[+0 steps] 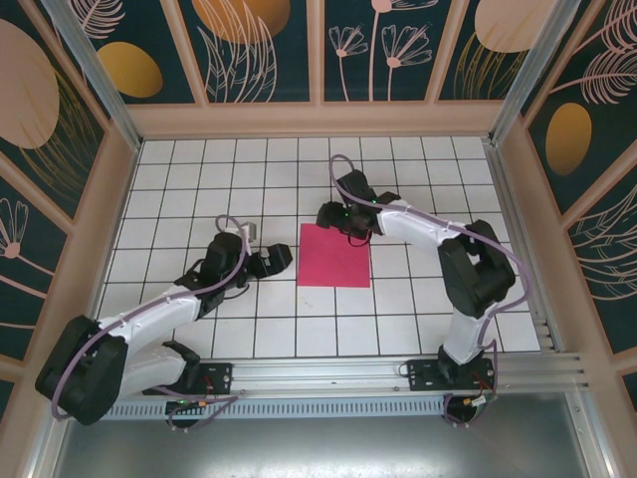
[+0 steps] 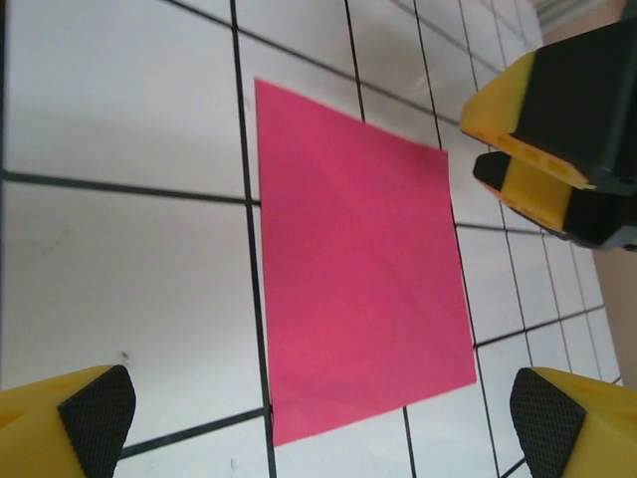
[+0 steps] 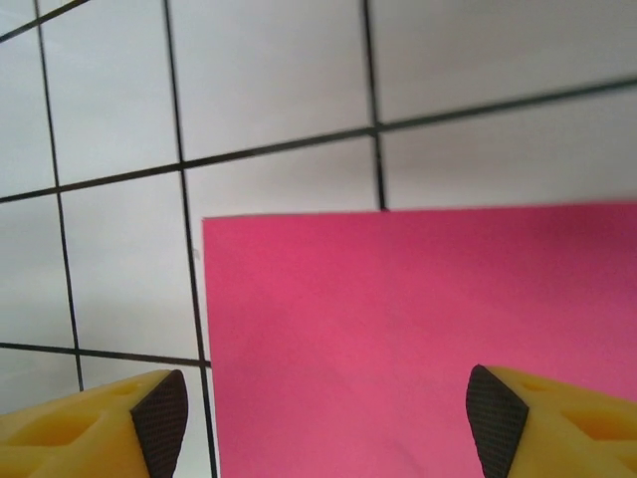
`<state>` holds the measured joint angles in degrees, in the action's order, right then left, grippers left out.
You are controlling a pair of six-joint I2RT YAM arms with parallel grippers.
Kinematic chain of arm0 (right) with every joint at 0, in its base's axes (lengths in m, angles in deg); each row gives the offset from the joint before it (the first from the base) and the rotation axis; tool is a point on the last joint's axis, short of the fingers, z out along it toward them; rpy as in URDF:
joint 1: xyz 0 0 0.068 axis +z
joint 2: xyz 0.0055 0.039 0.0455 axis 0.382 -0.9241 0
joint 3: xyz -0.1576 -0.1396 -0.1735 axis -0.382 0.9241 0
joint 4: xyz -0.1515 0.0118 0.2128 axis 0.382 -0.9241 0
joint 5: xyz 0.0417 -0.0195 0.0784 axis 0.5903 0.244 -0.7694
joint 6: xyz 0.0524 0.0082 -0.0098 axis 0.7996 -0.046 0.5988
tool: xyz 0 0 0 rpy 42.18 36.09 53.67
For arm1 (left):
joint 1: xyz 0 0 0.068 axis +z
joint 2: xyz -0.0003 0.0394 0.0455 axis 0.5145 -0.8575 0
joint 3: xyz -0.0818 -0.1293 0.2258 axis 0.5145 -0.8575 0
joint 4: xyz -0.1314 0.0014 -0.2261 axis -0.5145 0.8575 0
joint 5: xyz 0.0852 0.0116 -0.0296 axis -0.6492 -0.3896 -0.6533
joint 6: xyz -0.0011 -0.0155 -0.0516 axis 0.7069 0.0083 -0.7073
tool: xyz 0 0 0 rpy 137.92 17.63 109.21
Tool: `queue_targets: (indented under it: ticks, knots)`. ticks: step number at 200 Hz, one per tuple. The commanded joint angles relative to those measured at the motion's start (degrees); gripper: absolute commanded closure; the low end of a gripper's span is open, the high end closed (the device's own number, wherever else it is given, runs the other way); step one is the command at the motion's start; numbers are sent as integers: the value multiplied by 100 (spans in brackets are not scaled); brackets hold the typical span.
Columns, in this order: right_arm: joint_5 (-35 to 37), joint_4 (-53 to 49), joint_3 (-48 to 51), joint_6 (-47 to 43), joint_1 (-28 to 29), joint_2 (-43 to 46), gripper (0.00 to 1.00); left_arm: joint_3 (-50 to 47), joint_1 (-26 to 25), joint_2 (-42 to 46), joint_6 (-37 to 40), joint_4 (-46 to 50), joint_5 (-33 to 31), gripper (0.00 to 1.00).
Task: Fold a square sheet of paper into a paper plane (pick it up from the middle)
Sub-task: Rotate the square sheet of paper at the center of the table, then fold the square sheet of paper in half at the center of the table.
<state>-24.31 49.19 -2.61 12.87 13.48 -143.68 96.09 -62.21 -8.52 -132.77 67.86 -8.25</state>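
Folding is not yet begun: the square sheet of paper (image 1: 334, 257) is seen lying flat and uncreased, pink side up, near the middle of the table (image 1: 199, 179), so every crease is judged left to do. The left gripper (image 1: 276, 261) is set just off its 9 o'clock edge, fingers wide apart, and the right gripper (image 1: 336, 224), fingers likewise spread, is poised over the 11 o'clock corner. Bare tiles are found on every side, widest toward 9 o'clock.
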Motion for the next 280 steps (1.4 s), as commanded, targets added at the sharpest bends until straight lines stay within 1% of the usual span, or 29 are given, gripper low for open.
queue_targets:
  ticks: [1,9,20,38,52,68,79,90,109,135,144,162,189,195,203,214,223,236,241,247,280]
  knots:
    - [-187,108,472,518,128,71,23,388,-196,-182,220,259,-185,1]
    - [-333,144,545,507,140,21,25,412,-198,-193,255,284,-257,1]
    - [-353,50,579,488,163,-62,25,428,-197,-169,302,318,-383,1]
    - [-196,-174,639,375,163,-199,25,431,-194,-116,323,337,-481,1]
    - [-109,-153,763,164,150,-241,25,430,-196,-103,351,337,-497,1]
    - [-32,-167,788,-231,141,-311,25,438,-192,-104,423,359,-537,1]
    - [-35,-218,749,-658,129,-447,24,462,-198,-97,479,392,-573,1]
    - [164,-333,710,-1023,132,-591,24,506,-197,-88,528,421,-621,1]
    - [234,-236,848,-1737,119,-667,24,569,-190,-86,605,469,-714,1]
    - [105,-200,762,-2320,62,-596,23,596,-197,-121,596,408,-737,1]
    - [147,-324,627,-2285,54,-559,23,606,-196,-139,596,419,-739,1]
    - [338,-684,271,-1908,49,-466,22,630,-195,-84,558,512,-901,1]
    - [313,-688,19,-1237,145,-129,19,479,-196,143,454,416,-1119,1]
    - [313,-708,-45,-1139,169,-134,12,450,-198,182,432,372,-1117,1]
    - [372,-784,-144,-1064,203,-227,8,430,-198,213,421,332,-1124,1]
    - [455,-954,-297,-1097,274,-428,6,430,-195,238,397,334,-1139,1]
    - [719,-1153,-448,-1114,331,-622,6,421,-197,258,375,329,-1139,1]
    - [857,-1393,-662,-1198,379,-843,5,388,-198,299,353,296,-1142,1]
    - [883,-1460,-723,-1251,401,-899,5,365,-193,307,342,277,-1138,1]
    - [906,-1515,-781,-1335,429,-950,1,353,-193,310,327,252,-1129,1]
    - [915,-1697,-960,-1657,544,-1115,1,333,-195,265,315,199,-1082,1]
